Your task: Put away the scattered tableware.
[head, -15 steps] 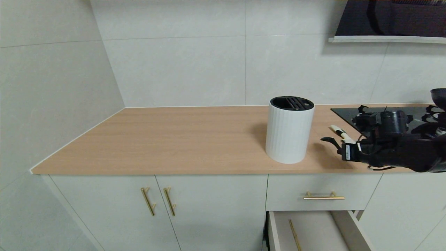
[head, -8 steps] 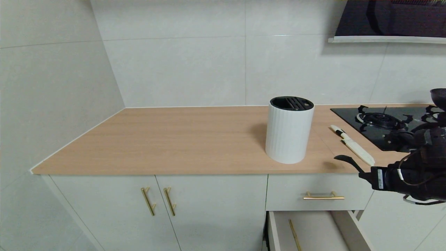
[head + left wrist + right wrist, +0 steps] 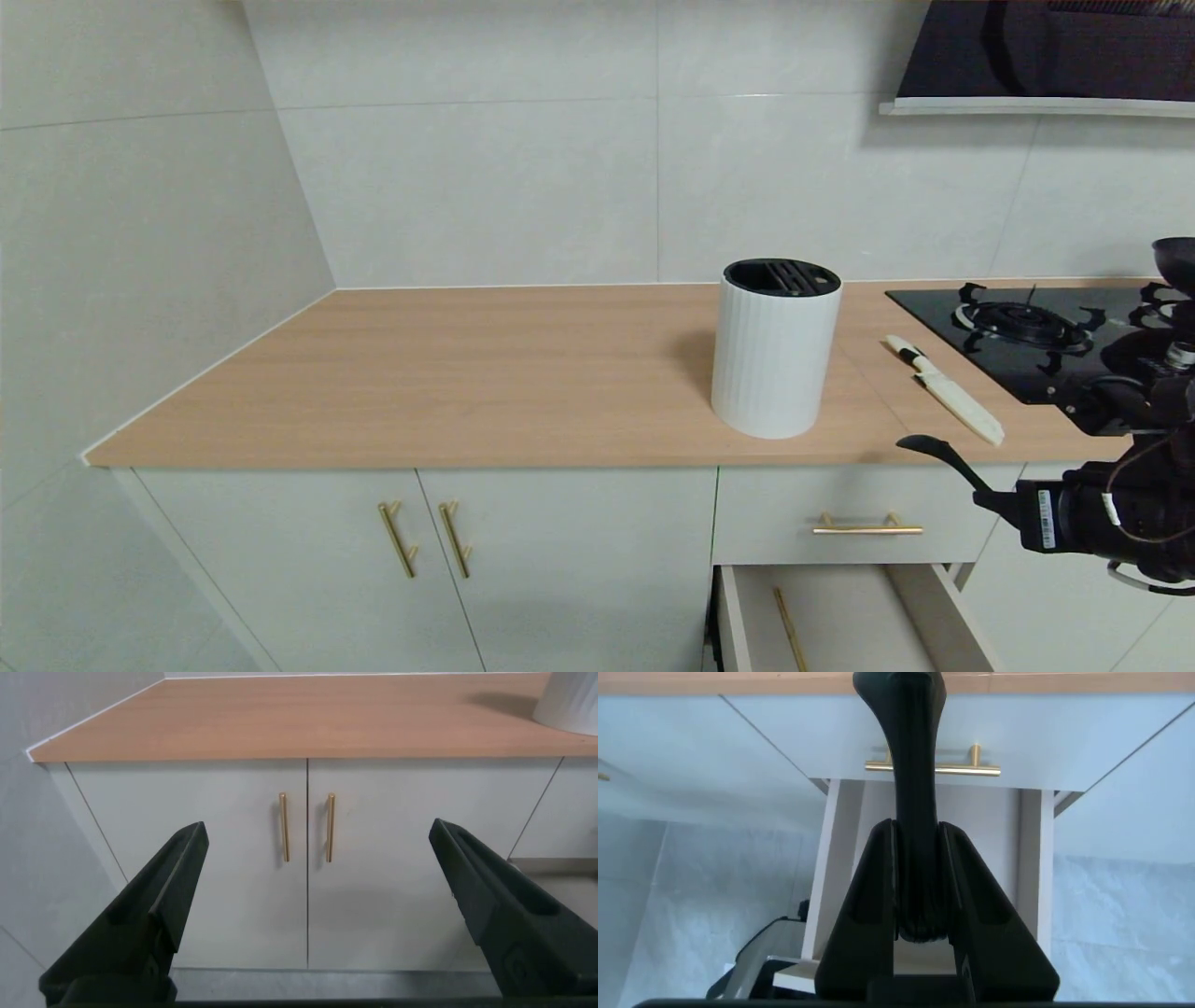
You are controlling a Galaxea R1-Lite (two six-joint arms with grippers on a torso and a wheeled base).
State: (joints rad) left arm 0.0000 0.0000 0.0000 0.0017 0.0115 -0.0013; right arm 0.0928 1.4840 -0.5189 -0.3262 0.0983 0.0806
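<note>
Hovering off the table (image 3: 467, 373) edge, right claw (image 3: 924, 445) pinched closed; left claw (image 3: 318, 849) spread wide; knife (image 3: 945, 389) lying near the holder (image 3: 775, 359).

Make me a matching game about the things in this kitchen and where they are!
Things:
1. knife
2. white holder
3. lower drawer
4. black utensil

Places or states:
a. pulled open
b. standing upright on the counter
c. lying flat beside the stove
d. gripped in the jaws of the right gripper

Pairs: 1-c, 2-b, 3-a, 4-d
</note>
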